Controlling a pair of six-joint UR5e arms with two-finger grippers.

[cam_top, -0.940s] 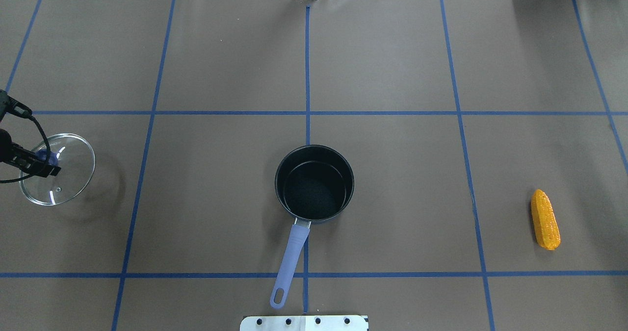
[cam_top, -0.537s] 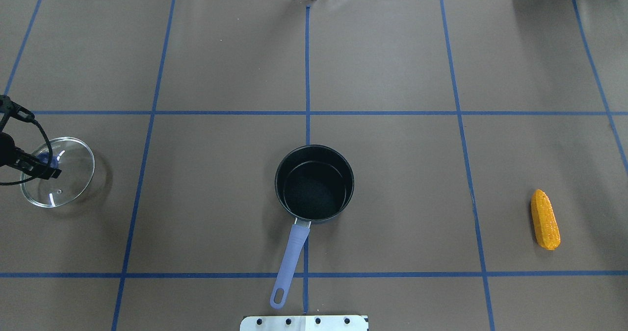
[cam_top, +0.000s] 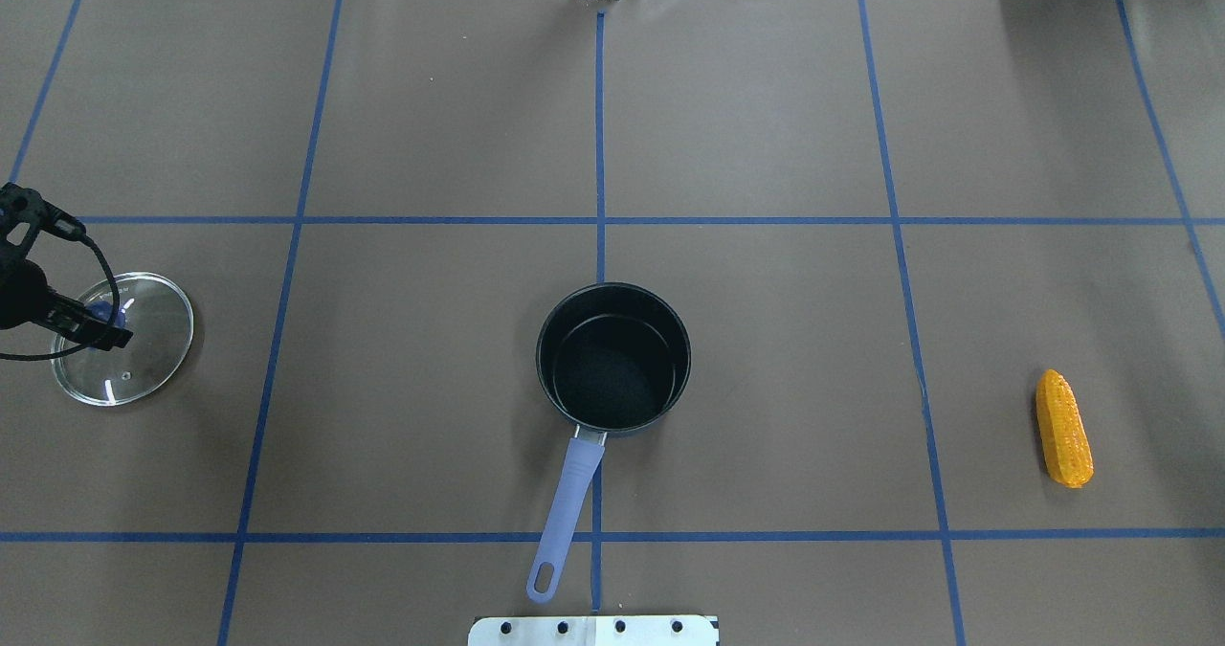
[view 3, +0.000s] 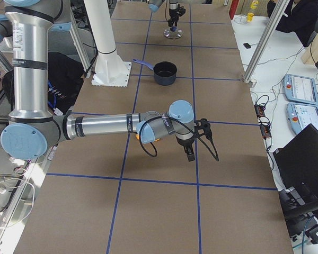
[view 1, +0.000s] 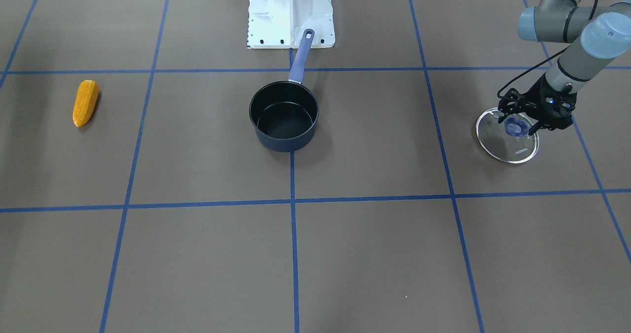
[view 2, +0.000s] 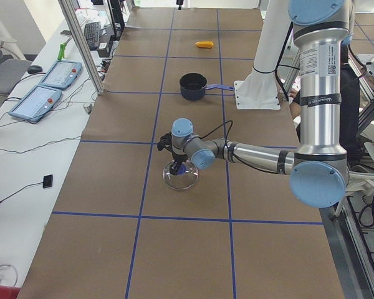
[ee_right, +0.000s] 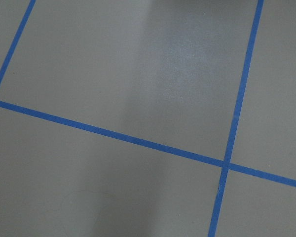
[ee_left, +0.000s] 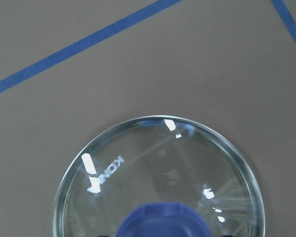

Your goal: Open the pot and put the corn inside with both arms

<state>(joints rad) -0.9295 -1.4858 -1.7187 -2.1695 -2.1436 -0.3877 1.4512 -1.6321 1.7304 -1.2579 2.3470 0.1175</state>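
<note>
The dark pot (cam_top: pixel 612 289) stands open and empty at the table's middle, its blue handle (cam_top: pixel 565 502) pointing toward the robot; it also shows in the front view (view 1: pixel 283 143). The glass lid (cam_top: pixel 144 364) with a blue knob lies low at the far left. My left gripper (cam_top: pixel 100 325) is opening around that knob (view 1: pixel 516 126). The left wrist view shows the lid (ee_left: pixel 158 163) close over the brown mat. The corn (cam_top: pixel 1063 428) lies alone at the far right (view 1: pixel 85 102). My right gripper (view 3: pixel 190 153) hangs above the mat in the exterior right view only; it is wide open.
The white mounting base (view 1: pixel 291 12) stands at the robot's edge behind the pot handle. Blue tape lines grid the brown mat. Aluminium posts (view 2: pixel 81 43) and teach pendants (view 2: pixel 50 75) stand along the operators' side.
The left gripper has lowered the lid toward the mat and shifted it slightly right; its shadow has closed in under it. Pot and corn have not moved.
</note>
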